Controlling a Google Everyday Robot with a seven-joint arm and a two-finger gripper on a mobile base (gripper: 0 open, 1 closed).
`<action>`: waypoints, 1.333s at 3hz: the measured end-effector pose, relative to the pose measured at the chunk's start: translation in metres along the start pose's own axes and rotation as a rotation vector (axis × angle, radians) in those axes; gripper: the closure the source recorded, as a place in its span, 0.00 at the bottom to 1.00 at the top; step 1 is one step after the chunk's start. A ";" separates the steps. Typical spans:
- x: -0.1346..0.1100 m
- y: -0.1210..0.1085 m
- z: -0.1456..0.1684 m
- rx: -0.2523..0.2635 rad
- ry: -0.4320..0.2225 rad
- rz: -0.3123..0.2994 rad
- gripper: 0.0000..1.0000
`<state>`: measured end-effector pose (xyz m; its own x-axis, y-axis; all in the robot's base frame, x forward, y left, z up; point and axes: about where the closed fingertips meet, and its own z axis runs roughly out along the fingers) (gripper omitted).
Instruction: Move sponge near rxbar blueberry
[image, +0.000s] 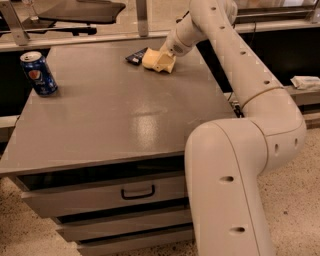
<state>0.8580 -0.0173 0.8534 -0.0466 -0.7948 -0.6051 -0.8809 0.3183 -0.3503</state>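
The pale yellow sponge (154, 60) is at the far middle of the grey table (115, 110), low over its top. The rxbar blueberry (135, 57), a small flat dark bar, lies just left of the sponge and touches or nearly touches its left end. My gripper (167, 58) reaches in from the right at the end of the cream arm and is opening at the sponge's right end. That end looks slightly tilted up. The gripper hides part of the sponge.
A blue Pepsi can (39, 73) stands upright near the table's far left edge. My arm's large cream links (235, 165) fill the right foreground beside the table. Drawers (135, 192) are below the tabletop. A rail and a dark shelf run behind the table.
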 end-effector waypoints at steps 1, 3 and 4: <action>0.002 -0.002 0.001 -0.001 0.006 0.002 0.17; 0.001 -0.005 -0.008 -0.004 -0.002 -0.003 0.00; 0.001 -0.007 -0.040 -0.001 -0.071 0.013 0.00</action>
<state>0.8455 -0.0407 0.8836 -0.0250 -0.7519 -0.6588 -0.8808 0.3282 -0.3413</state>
